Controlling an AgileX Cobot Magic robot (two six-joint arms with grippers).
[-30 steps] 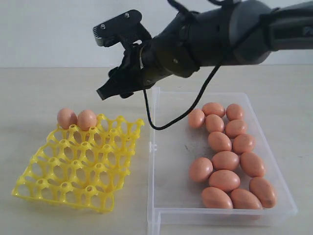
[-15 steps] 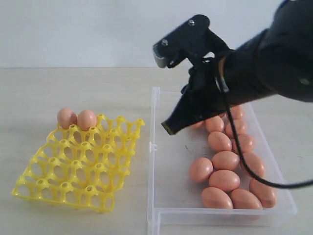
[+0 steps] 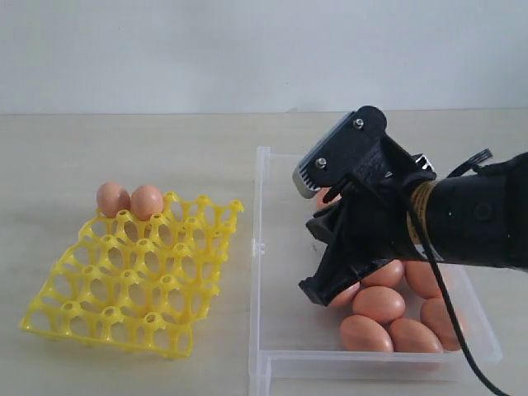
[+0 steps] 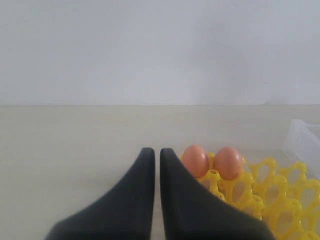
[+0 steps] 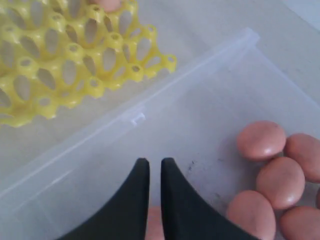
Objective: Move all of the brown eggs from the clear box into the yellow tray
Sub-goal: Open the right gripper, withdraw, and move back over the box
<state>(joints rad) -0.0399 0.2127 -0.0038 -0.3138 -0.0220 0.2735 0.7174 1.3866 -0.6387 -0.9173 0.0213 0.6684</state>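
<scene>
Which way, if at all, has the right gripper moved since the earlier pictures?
Yes: the right gripper moved right and down, from outside the clear box's left wall to above its brown eggs.

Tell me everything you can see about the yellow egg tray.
The yellow tray is bright plastic: a square grid of open cup cells with raised pegs between them. It rests on the pale table, left of the clear box in the exterior view, seemingly with a narrow gap between them. Two brown eggs sit side by side at its far left corner; every other visible cell is empty.
</scene>
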